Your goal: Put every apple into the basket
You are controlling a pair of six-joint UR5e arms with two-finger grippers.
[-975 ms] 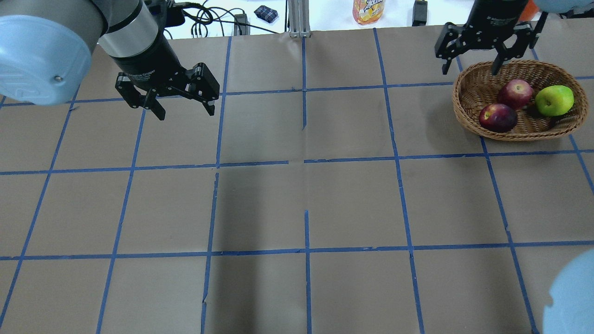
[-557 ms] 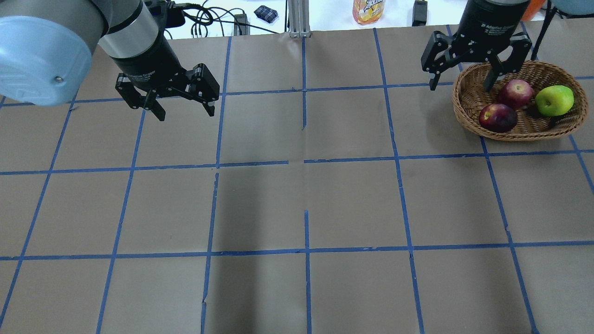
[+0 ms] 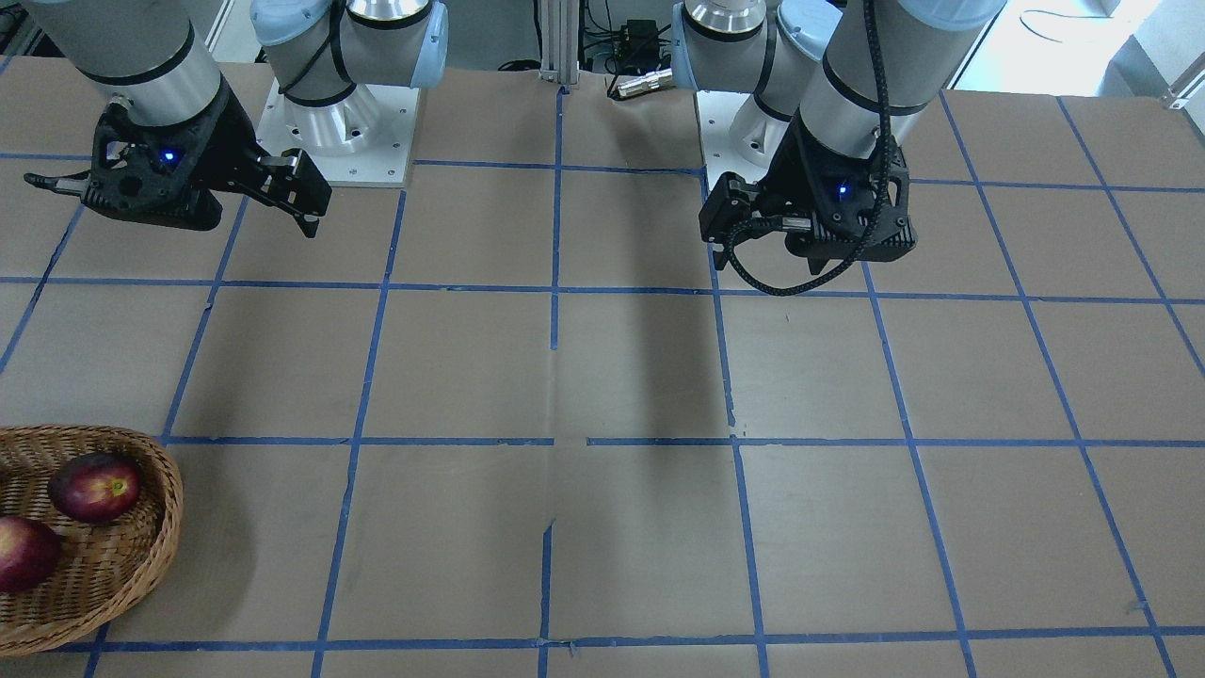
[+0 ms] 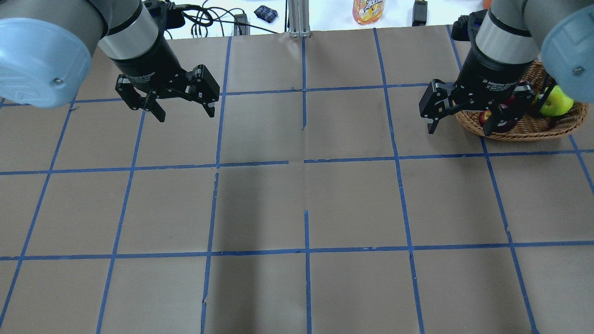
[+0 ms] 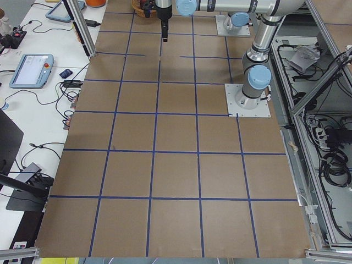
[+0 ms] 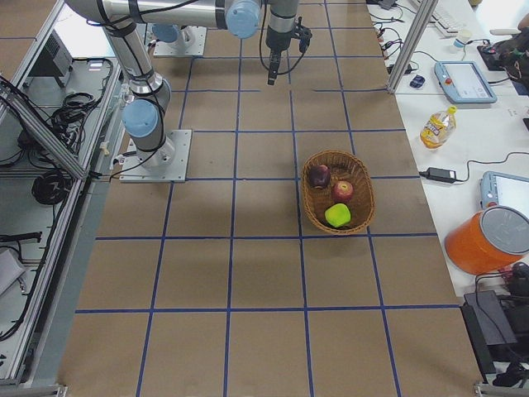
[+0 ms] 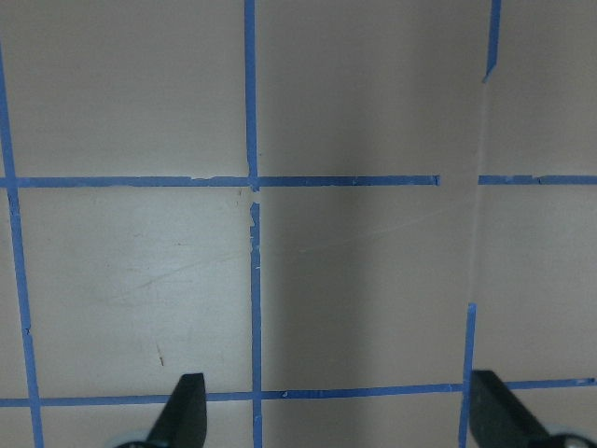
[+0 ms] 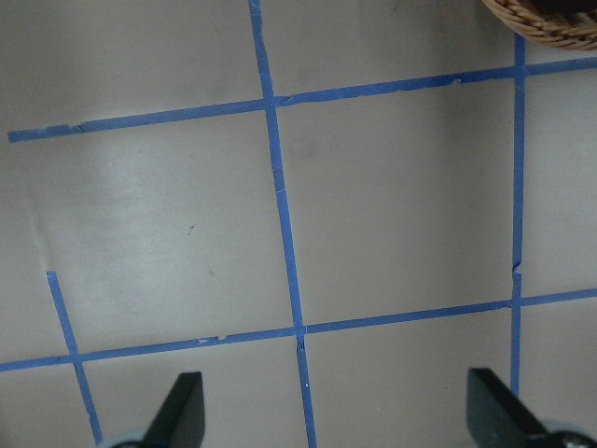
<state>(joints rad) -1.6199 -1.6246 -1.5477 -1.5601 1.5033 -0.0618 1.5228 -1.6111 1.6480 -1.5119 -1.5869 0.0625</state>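
Note:
The wicker basket stands at the table's far right and also shows in the right exterior view. All three apples lie in it: the lime-green apple, the red apple and the maroon apple. In the overhead view my right arm hides most of them; the green apple peeks out. My right gripper is open and empty, raised, on the robot's side of the basket. My left gripper is open and empty over bare table at the left. The basket's rim shows in the right wrist view.
Brown paper with a blue tape grid covers the table. A juice bottle, cables and a power brick lie beyond the far edge. An orange bucket and a pendant stand off the table beside the basket's end.
My right gripper has drawn back from over the basket's far rim toward the robot and now covers part of the basket in the overhead view. The left gripper and the apples have not moved.

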